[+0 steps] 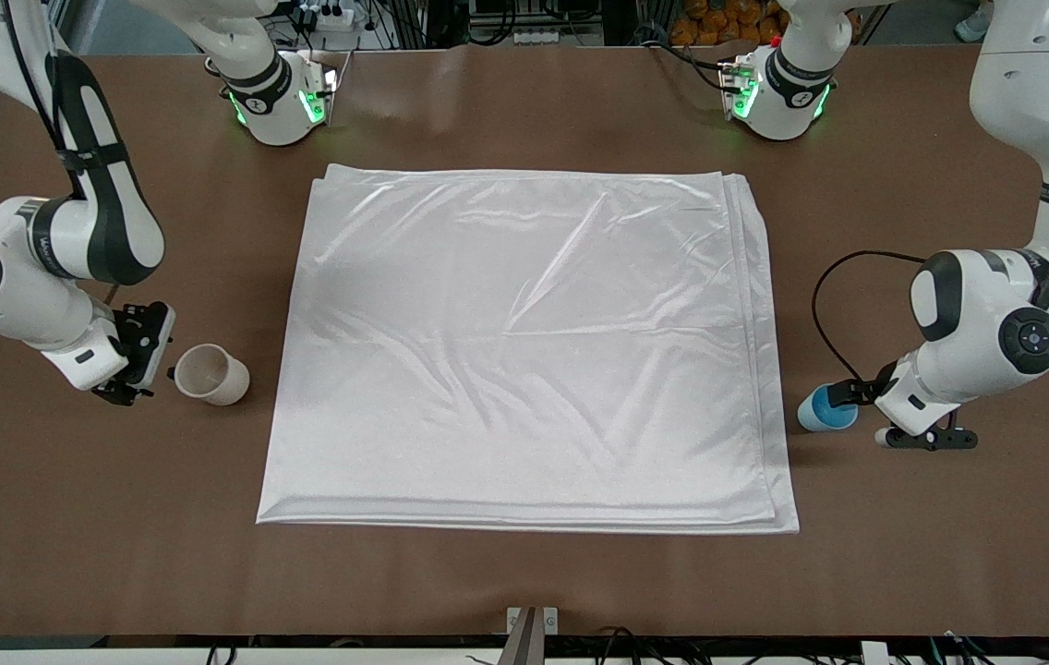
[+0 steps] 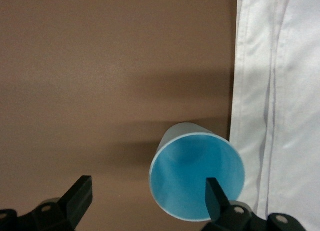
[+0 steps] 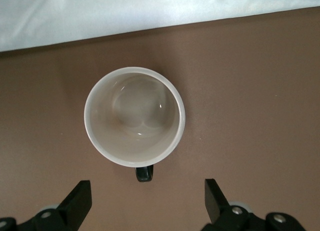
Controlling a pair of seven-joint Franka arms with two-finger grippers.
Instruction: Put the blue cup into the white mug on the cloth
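We list: blue cup (image 1: 825,407), upright, empty, on tabletop (image 1: 524,573) beside cloth (image 1: 524,351), under open left end effector (image 2: 147,201). White mug (image 3: 134,116), empty, on tabletop at cloth's right-arm end, under open right end effector (image 3: 147,201).

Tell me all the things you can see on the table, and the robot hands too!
cloth: one, shiny white, folded, spread on the middle of the table
mug: one, cream-white with a small black handle, upright on the bare table beside the cloth, toward the right arm's end
cup: one, light blue, on the bare table beside the cloth, toward the left arm's end
table: one, brown
right gripper: one, black fingers, open, over the mug, holding nothing
left gripper: one, black fingers, open, at the cup, not yet gripping it
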